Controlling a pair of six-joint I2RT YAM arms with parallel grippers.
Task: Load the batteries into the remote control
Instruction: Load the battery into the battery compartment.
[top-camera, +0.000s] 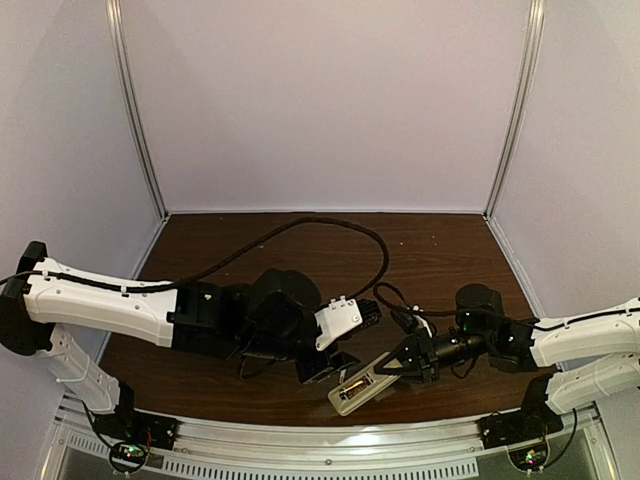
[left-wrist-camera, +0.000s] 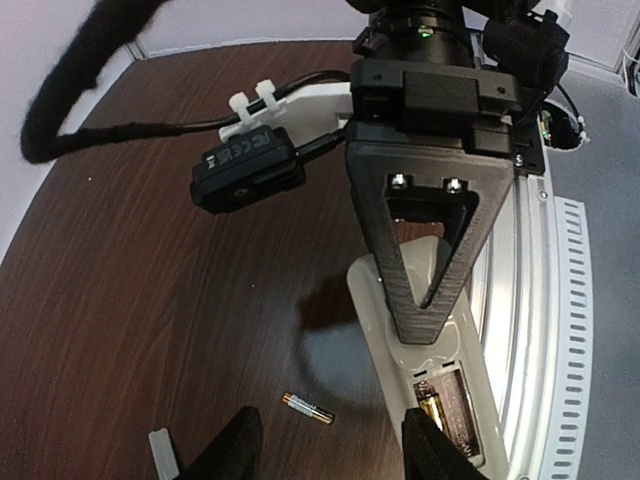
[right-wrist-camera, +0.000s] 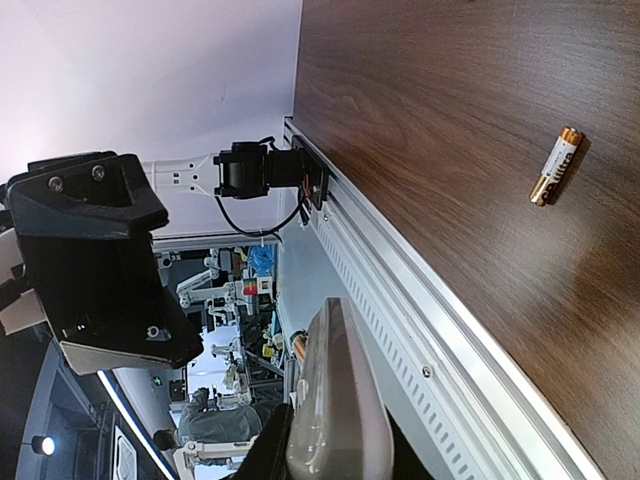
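- Step in hand: one battery is judged to be loaded. A seated battery (left-wrist-camera: 432, 408) is seen in the open compartment of the remote control (left-wrist-camera: 440, 360), with an empty slot beside it.
- The loose battery (left-wrist-camera: 307, 408) lies flat on the table (top-camera: 300, 240), just beside the remote control and apart from it.
- The remote control is held at the near edge of the table, compartment side up. The right gripper (top-camera: 408, 365) is clamped on its end opposite the compartment.
- The left gripper (left-wrist-camera: 330, 455) is held with its fingers (left-wrist-camera: 235, 450) apart. Nothing is gripped, and the loose battery lies on the table beyond the gap.
- Next move, as judged: the left gripper is to be lowered over the loose battery and closed across its slim body. A centred grasp is called for, since the cylinder is likely to roll. The polarity is then to be matched to the empty slot.
- Top external view: both arms and the tilt of the remote control are shown. The loose battery is partly shown, between the left gripper and the remote control.
- Left wrist view: the compartment contents and the loose battery are shown. A small pale piece (left-wrist-camera: 160, 450) is seen at the lower edge; its nature cannot be told.
- Right wrist view: only the thin edge of the remote control is shown. The loose battery is seen well apart on the bare wood.
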